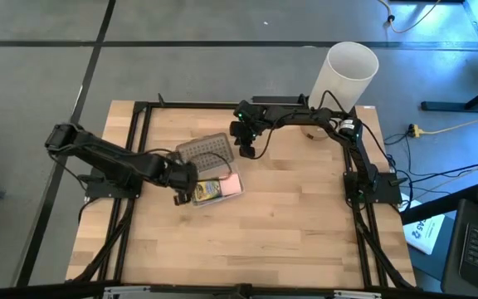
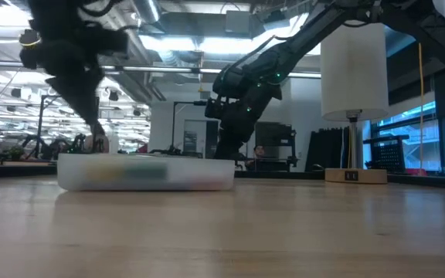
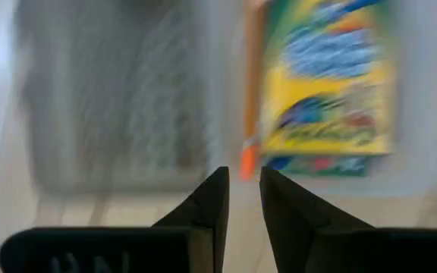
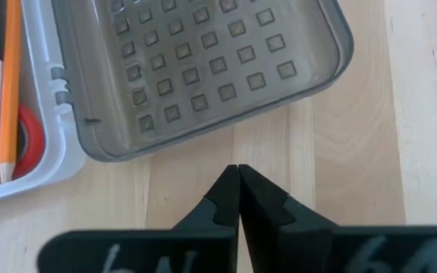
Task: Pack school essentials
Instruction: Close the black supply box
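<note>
My left claw (image 3: pixel 243 199) hovers slightly parted, holding nothing, just above the clear plastic case (image 1: pixel 216 189) holding the green-and-yellow cardboard crayon box (image 3: pixel 331 83) and thin orange pencil (image 3: pixel 249 91). Right claw (image 4: pixel 238 193) pinched closed, empty, beside the grey dotted lid (image 4: pixel 211 68) lying open on the wooden tabletop (image 1: pixel 289 232). Packing looks finished; I judge closing the hinged lid comes next.

A robotics lab: exposed ceiling ducts (image 2: pixel 168 31), strip lights, equipment racks (image 2: pixel 276 147) behind a wooden bench (image 1: pixel 289 224).
</note>
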Controlling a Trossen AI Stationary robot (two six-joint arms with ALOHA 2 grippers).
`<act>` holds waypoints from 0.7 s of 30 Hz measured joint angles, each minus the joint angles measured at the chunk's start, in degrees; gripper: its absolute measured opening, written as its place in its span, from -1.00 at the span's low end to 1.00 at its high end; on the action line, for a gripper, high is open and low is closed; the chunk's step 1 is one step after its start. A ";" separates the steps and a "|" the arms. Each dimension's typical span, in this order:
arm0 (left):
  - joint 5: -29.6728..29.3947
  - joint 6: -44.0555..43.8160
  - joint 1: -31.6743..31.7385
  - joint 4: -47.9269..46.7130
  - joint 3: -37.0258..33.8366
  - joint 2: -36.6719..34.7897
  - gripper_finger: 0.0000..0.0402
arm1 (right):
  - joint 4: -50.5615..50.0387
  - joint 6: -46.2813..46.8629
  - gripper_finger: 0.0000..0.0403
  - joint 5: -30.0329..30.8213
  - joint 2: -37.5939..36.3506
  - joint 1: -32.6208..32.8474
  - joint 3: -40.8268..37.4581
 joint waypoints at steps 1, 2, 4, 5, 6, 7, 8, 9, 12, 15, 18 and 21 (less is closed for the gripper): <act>-0.64 -4.75 0.22 -2.34 -0.39 -0.78 -0.65 | -0.02 0.02 -0.94 0.00 0.02 0.00 0.00; -1.11 -9.49 0.54 -4.21 -1.06 -1.53 -0.65 | 0.00 0.02 -0.94 0.00 0.02 0.00 0.00; -1.39 -16.77 1.24 -5.46 -3.16 -2.46 -0.65 | -0.01 0.05 -0.94 0.00 0.02 -0.02 0.00; -1.40 -19.66 1.66 -5.36 -4.45 -2.92 -0.65 | -0.02 0.10 -0.94 0.00 0.02 -0.04 0.00; -1.45 -22.33 2.19 -5.18 -5.65 -3.15 -0.65 | -0.02 0.11 -0.94 0.01 0.02 -0.05 0.00; -1.27 -24.50 2.92 -4.94 -6.84 -3.16 -0.65 | -0.02 0.11 -0.94 0.02 0.02 -0.09 0.00; -1.03 -26.05 3.64 -4.79 -8.07 -3.06 -0.65 | -0.02 0.11 -0.94 0.02 0.02 -0.15 0.00; -0.95 -27.23 4.34 -4.77 -9.26 -3.02 -0.65 | 0.00 0.09 -0.94 0.02 0.02 -0.17 0.00; -1.15 -29.21 6.82 -3.82 -12.06 -2.92 -0.65 | 0.11 -0.13 -0.94 0.04 0.02 -0.48 0.00; -1.76 -28.97 9.54 -1.67 -14.22 -2.92 -0.65 | 0.22 -0.06 -0.93 0.02 0.02 -1.19 0.00; -2.59 -26.04 11.90 2.78 -15.51 -2.92 -0.65 | -0.74 0.01 -0.93 0.06 0.02 -1.66 0.00; -3.57 -23.03 14.48 5.99 -16.13 -2.92 -0.65 | -1.55 -0.20 -0.93 0.17 0.02 -1.68 0.00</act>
